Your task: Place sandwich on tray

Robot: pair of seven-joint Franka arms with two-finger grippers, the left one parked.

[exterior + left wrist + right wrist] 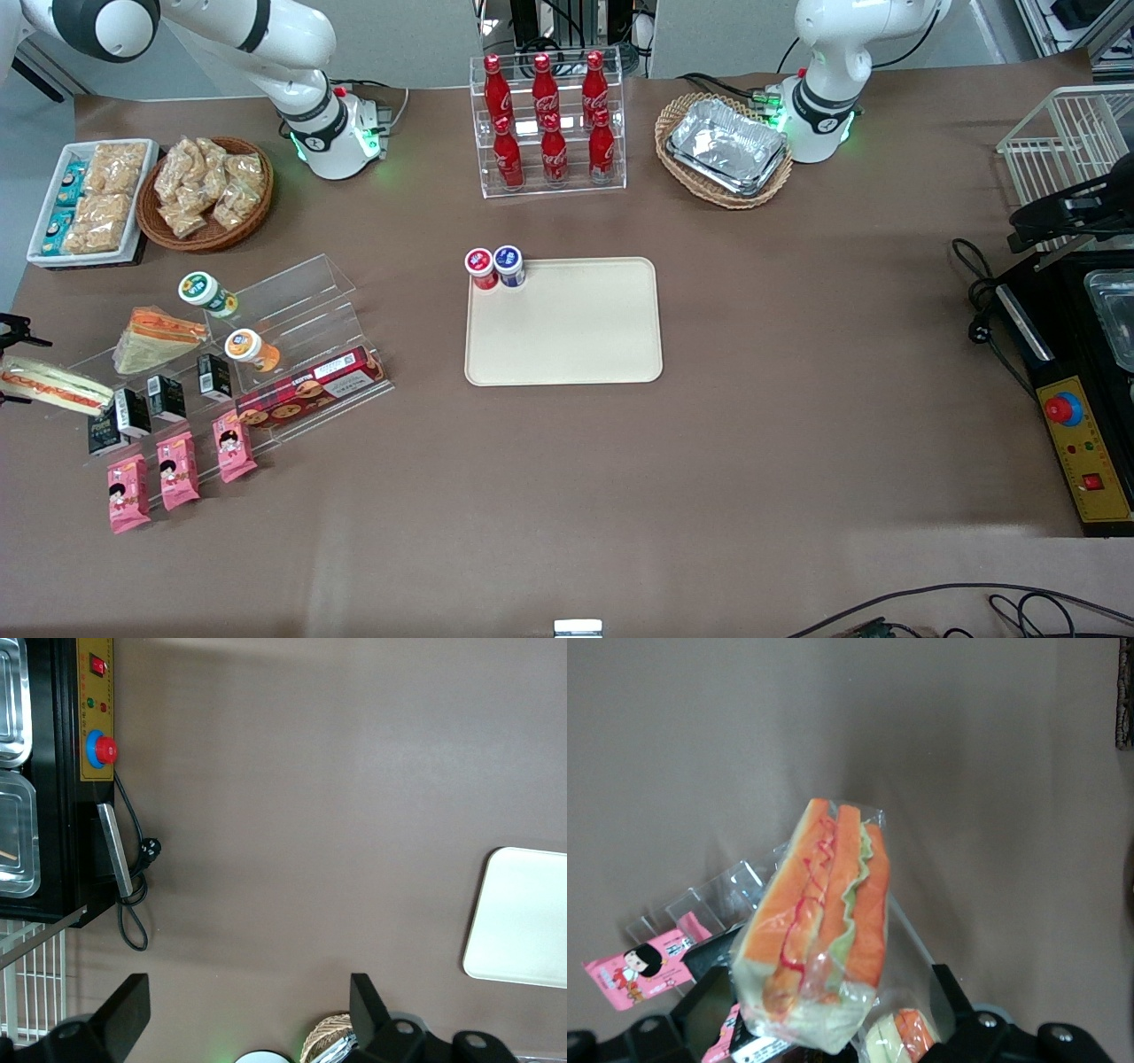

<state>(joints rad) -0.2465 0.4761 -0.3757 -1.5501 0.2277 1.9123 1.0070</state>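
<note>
The front view is looking down from high over the whole table (709, 461). The left wrist view is facing the tabletop, sharing the tray (563, 321). The right wrist view is sitting close on the gripper (824, 1028), open around the sandwich (819, 921).

Sandwich (55, 385): pale white bread, thin red-orange stripe, clear wrap; between the open fingers of the black gripper (7, 365) at the working arm's end of the table. Tray (576, 337): plain cream-beige. Table (753, 399): brown. Cups (495, 266) on the tray: red lid, blue lid. Snack packets (177, 470): pink, cartoon faces.
</note>
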